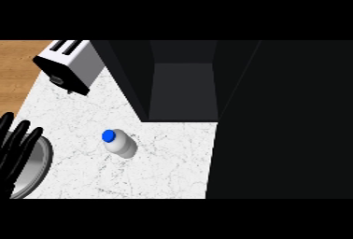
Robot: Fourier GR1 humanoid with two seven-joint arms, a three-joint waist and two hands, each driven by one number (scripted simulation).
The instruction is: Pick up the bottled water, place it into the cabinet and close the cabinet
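A clear water bottle with a blue cap stands upright on the white marble counter, left of centre. Behind it the dark cabinet stands open, its inside showing as a grey recess. Its black door fills the view's right side. My left hand rests at the left edge, fingers straight and pointing up, well apart from the bottle. The right hand does not show.
A silver toaster sits at the counter's back left. A round metal bowl or pan lies at the left edge, partly under my left hand. Wooden floor shows beyond the counter's left edge.
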